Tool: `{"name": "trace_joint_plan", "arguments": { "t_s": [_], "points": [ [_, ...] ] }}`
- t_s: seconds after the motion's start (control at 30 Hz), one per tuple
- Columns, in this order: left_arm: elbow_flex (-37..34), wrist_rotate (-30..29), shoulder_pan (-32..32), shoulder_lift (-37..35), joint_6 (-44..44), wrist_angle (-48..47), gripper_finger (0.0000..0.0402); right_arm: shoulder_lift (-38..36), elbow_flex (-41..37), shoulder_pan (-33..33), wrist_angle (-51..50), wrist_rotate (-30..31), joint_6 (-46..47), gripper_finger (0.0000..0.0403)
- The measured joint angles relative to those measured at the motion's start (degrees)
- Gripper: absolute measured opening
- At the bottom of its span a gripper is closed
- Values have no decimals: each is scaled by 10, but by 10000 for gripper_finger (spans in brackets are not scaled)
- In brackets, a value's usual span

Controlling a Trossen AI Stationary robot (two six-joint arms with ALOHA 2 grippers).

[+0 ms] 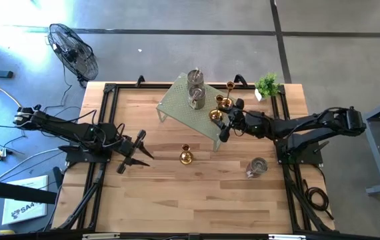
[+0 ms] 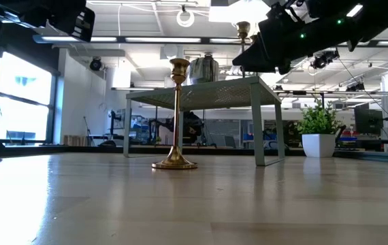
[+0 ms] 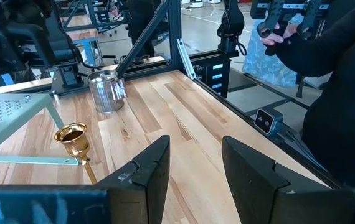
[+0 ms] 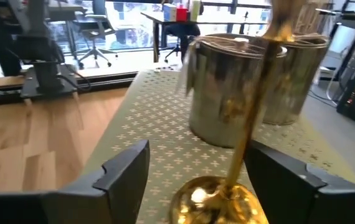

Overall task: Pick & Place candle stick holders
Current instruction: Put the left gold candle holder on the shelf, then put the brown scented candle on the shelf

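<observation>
Gold holder (image 4: pixel 227 186) stands on the rack (image 1: pixel 180 107) near its right end, between my right gripper's (image 4: pixel 193 180) spread fingers, not clamped. Two silver cups (image 1: pixel 195 88) sit at the rack's far edge. Another gold holder (image 1: pixel 186 156) stands mid-table, a silver cup (image 1: pixel 257 167) toward the right edge. My left gripper (image 1: pixel 137 152) waits half-open and empty near the left side.

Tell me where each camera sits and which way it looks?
High: above, straight down on the wooden table; both arms show.
Low: at tabletop height, facing the tall gold candle stick holder; right arm overhead.
Left wrist: looks past the open left gripper at a silver cup.
Right wrist: looks past the open right gripper over the pale green perforated rack.
Shared: high and low both show that rack.
</observation>
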Motion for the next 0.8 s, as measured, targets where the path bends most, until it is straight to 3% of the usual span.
{"name": "trace_joint_plan", "arguments": {
  "t_s": [0.17, 0.57, 0.8],
  "points": [
    [0, 0, 0, 0, -5, -1, 143, 0, 0, 26, -7, 28, 1, 252],
    [-1, 0, 0, 0, -10, -4, 143, -73, 0, 128, -64, 232, -44, 250],
    [-1, 0, 0, 0, -16, -4, 143, -139, 1, 218, -121, 278, -43, 249]
  ]
}}
